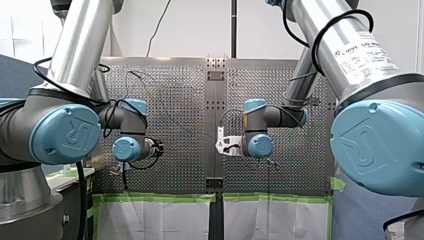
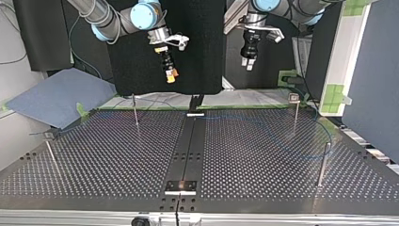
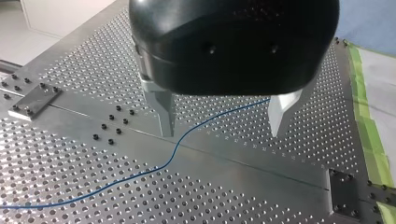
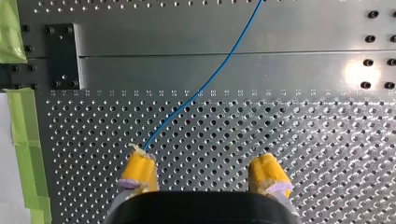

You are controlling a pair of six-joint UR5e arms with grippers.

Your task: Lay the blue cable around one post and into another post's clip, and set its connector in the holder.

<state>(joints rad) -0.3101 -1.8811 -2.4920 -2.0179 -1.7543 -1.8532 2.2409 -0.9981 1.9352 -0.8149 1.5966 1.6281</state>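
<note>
Blue cable is lying loose across the perforated surface, not yet routed. At the top view's left, my right end effector is hovering open above it. Rightward, my left end effector is hanging open too, probably ready for pickup.

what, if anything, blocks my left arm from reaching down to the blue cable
Likely nothing, so yes: the left pincer hangs open above the table, and the blue cable lies on bare plate below its gap.

Perforated brushed-metal table, smooth thin blue cable, matt green tape, rough yellow rubbery pads
</note>
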